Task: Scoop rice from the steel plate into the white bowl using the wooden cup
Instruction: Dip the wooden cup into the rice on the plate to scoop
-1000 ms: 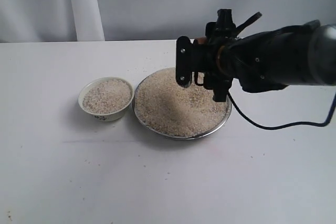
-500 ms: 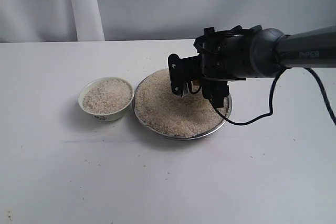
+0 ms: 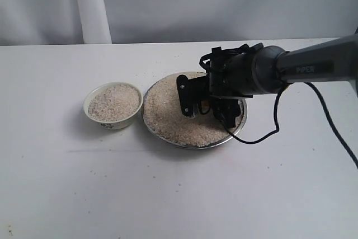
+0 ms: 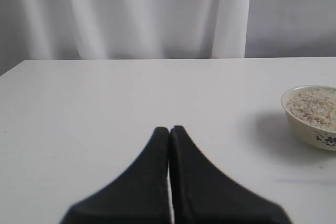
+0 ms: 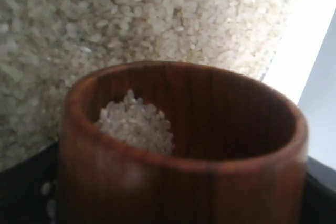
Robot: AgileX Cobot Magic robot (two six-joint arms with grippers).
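Wooden cup (image 5: 178, 182) in right jaws, low in steel plate (image 3: 193, 146) rice (image 3: 165, 116).

1. The counter (image 3: 168, 194) is white and flat.
2. A small white bowl (image 3: 120, 121) stands left of centre.
3. A steel plate (image 3: 239, 122) sits just beside it, to the right.
4. Tiny dark specks (image 3: 9, 229) dot the near surface.

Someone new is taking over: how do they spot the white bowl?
On the white table, find the wide steel plate heaped with rice. Just left of it in the exterior view stands the white bowl: far smaller, ceramic rather than shiny metal, with dark markings on its side.
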